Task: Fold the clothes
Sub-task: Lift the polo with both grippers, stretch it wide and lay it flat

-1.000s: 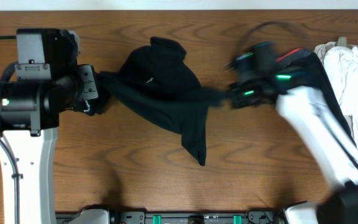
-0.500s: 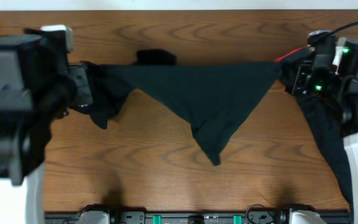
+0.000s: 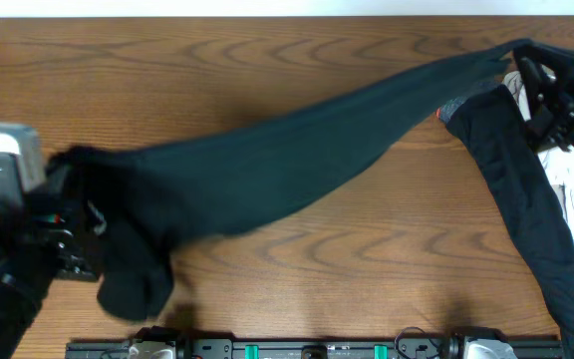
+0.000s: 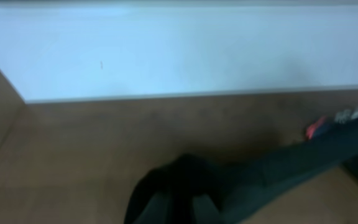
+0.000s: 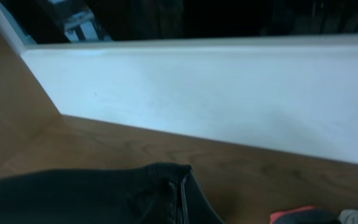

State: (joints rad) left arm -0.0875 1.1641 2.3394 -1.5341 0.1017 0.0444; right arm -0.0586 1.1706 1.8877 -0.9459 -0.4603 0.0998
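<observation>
A black T-shirt (image 3: pixel 267 170) from the clothes hangs stretched in a long diagonal band over the table. My left gripper (image 3: pixel 73 204) is shut on its bunched end at the near left, where a sleeve droops. In the left wrist view the gripper (image 4: pixel 179 208) pinches dark fabric (image 4: pixel 185 180) between its fingers. My right gripper (image 3: pixel 521 62) is shut on the other end at the far right. The right wrist view shows a ribbed hem (image 5: pixel 160 171) clamped in the gripper (image 5: pixel 180 199).
A second black garment (image 3: pixel 516 209) with a red edge (image 3: pixel 444 112) lies along the right side, with white cloth (image 3: pixel 564 194) beside it. A white wall (image 5: pixel 229 93) borders the far edge of the wooden table (image 3: pixel 267 60).
Both arms have swung apart. The left gripper went toward the near left corner and the right toward the far right corner, pulling the shirt from a sagging triangle into a taut band.
</observation>
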